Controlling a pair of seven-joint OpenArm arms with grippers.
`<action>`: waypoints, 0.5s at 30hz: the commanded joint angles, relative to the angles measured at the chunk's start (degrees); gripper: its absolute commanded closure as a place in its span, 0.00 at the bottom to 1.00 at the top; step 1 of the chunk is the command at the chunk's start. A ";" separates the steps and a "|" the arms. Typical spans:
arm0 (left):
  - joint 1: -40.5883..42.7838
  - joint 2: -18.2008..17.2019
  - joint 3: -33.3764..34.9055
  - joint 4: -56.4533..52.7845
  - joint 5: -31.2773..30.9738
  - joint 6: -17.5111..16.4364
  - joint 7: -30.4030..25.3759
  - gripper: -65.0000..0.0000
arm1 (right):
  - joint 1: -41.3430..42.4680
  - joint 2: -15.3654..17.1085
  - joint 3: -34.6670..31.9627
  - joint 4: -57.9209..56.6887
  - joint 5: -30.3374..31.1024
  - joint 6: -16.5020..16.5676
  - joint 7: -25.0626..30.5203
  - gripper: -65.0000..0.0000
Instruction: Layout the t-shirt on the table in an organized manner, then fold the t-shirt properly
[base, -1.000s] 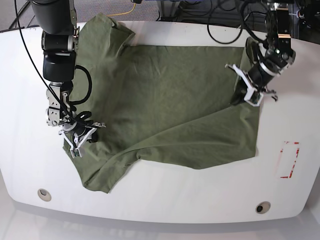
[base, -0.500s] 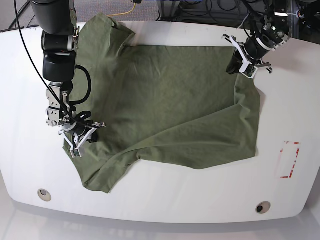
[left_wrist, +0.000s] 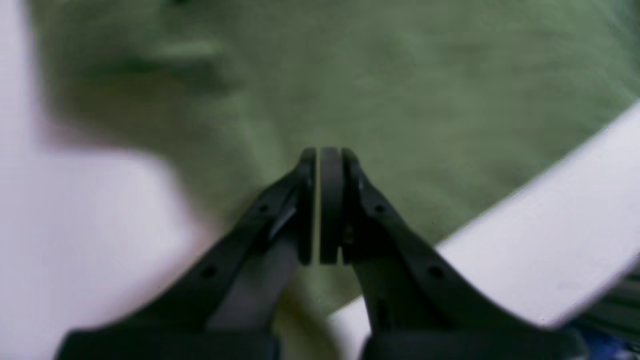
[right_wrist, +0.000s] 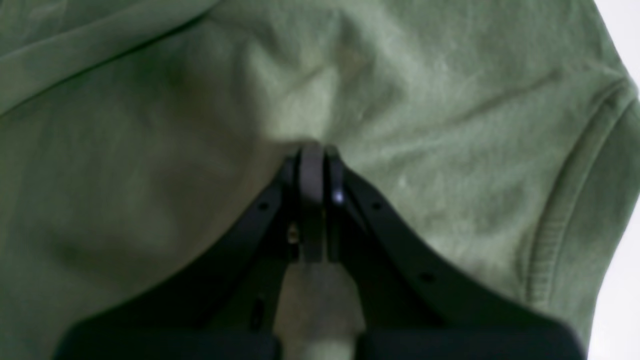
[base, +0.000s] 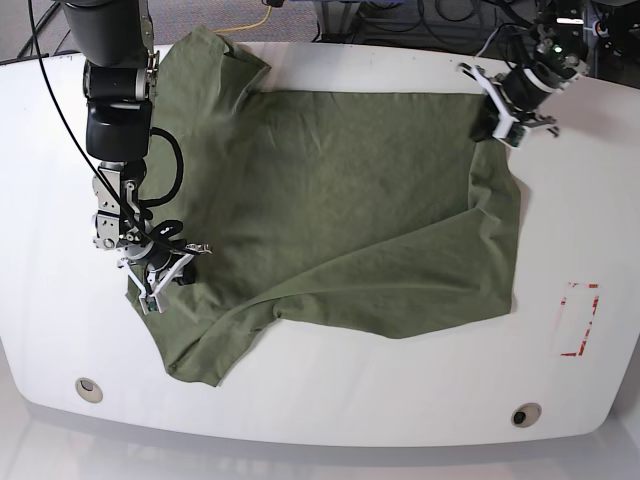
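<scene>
The olive-green t-shirt lies spread, wrinkled, across the white table. One sleeve reaches the far left, another lies at the near left. My left gripper is at the shirt's far right corner, its jaws shut with nothing between them. In the left wrist view it sits over blurred green cloth and white table. My right gripper is shut on the shirt's left edge by the near sleeve. In the right wrist view cloth bunches at its tips.
Two round grommet holes sit near the front edge. A red dashed rectangle is marked at the right. Black cables and a yellow cable lie behind the far edge.
My left gripper has moved from the shirt's right edge up to the far right corner, and the cloth edge there has stayed where it was. The right gripper has stayed put.
</scene>
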 joint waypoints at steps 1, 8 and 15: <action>0.05 -0.71 -1.26 -0.04 -0.57 -0.26 -1.18 1.00 | 1.10 0.57 0.14 0.71 -0.27 0.08 -0.48 0.99; 0.14 -1.77 -3.54 -2.15 -0.57 -0.26 -1.18 1.00 | 1.10 0.57 0.23 0.71 -0.27 0.17 -0.39 0.99; 1.81 -2.73 -3.63 -1.19 -0.84 -0.26 -1.18 1.00 | 1.10 0.57 0.23 0.71 -0.27 0.17 -0.39 0.99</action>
